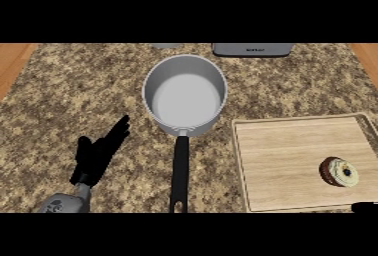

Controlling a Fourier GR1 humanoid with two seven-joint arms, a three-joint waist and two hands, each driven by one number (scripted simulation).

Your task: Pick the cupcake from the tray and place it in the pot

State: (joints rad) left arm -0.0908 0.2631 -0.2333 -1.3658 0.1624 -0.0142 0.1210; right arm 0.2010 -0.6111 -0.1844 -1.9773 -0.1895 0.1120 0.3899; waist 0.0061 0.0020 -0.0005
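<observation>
Presently listed: one cupcake, round, pale-frosted with a dark centre and dark base, lying near the right edge of a flat wooden tray with a raised rim, untouched and within what looks like the right hand's reach, though only a dark sliver of it shows at the lower right and its fingers cannot be read. One metal pot, grey, smooth-walled, stands beside the tray on the speckled granite counter, its long black handle pointing toward the robot. Left hand, black, fingers straight and released, rests left of the pot, holding nothing.
</observation>
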